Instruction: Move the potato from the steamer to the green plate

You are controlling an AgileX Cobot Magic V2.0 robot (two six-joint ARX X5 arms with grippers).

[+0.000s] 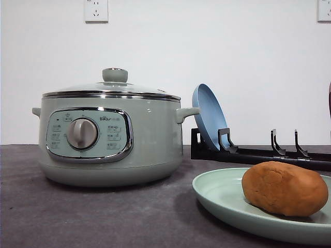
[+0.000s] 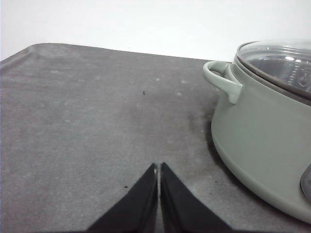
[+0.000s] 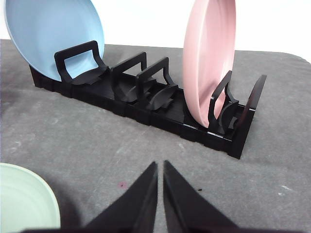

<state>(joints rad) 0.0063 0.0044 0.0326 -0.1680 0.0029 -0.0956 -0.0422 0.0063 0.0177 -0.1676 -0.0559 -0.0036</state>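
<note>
A long black plate rack [image 3: 146,104] is set on a dark grey table mat [image 1: 93,217], at the far right of the scene. A blue plate [image 3: 51,34] is held upright in the rack's left end slot, and a pink plate [image 3: 209,58] is held upright in a slot near its right end. The slots between them are unoccupied. Two white wall sockets [image 1: 96,10] are mounted on the white wall behind.

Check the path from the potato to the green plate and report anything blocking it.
Nothing visible blocks it: the potato already rests on the green plate. The steamer stands apart to the left with its lid on. Both grippers, left and right, are shut and empty over bare table.
</note>
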